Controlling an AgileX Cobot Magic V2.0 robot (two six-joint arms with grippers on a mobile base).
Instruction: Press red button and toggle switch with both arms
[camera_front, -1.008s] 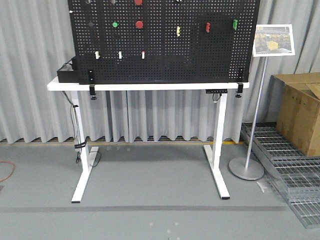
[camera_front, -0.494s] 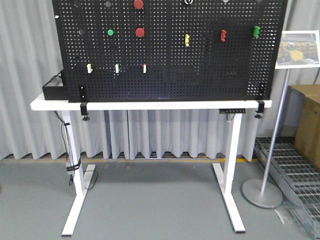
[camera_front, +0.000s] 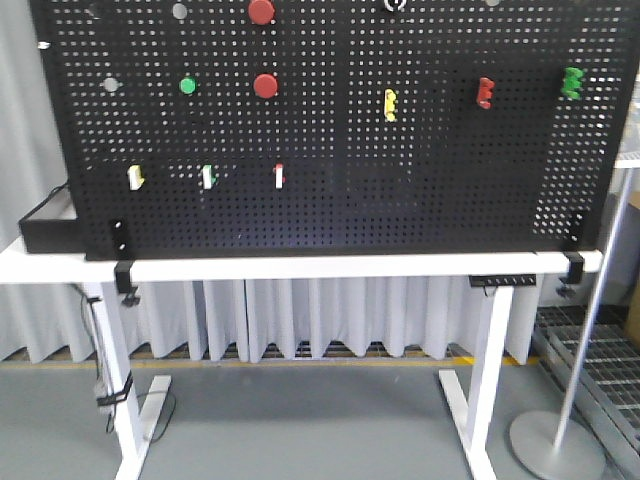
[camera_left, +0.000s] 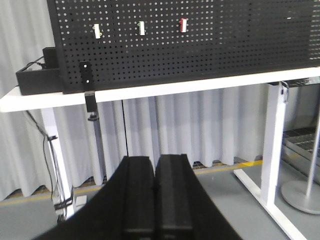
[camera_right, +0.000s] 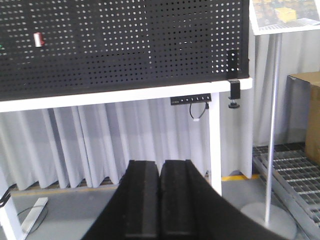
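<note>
Two red buttons sit on the black pegboard (camera_front: 330, 220). The upper one (camera_front: 261, 11) at the top edge looks slightly the larger; the lower one (camera_front: 266, 85) is beside the green button (camera_front: 188, 85). Three small toggle switches (camera_front: 207, 177) stand in a row below and also show in the left wrist view (camera_left: 142, 27); one shows in the right wrist view (camera_right: 38, 39). My left gripper (camera_left: 155, 160) is shut and empty, low and well short of the board. My right gripper (camera_right: 160, 162) is shut and empty, also far from the board. Neither gripper shows in the front view.
The board stands on a white table (camera_front: 300, 267), clamped at both ends. A black box (camera_front: 45, 225) sits at the table's left. Yellow (camera_front: 390, 104), red (camera_front: 485, 92) and green (camera_front: 572, 82) handles hang on the board's right. A sign stand (camera_right: 272, 125), a floor grating (camera_right: 295, 170) and a cardboard box (camera_right: 306, 115) are at the right.
The front view has come closer to the board: it now fills about the upper half of the frame and the buttons and switches look larger and lower. No earlier wrist frames are given.
</note>
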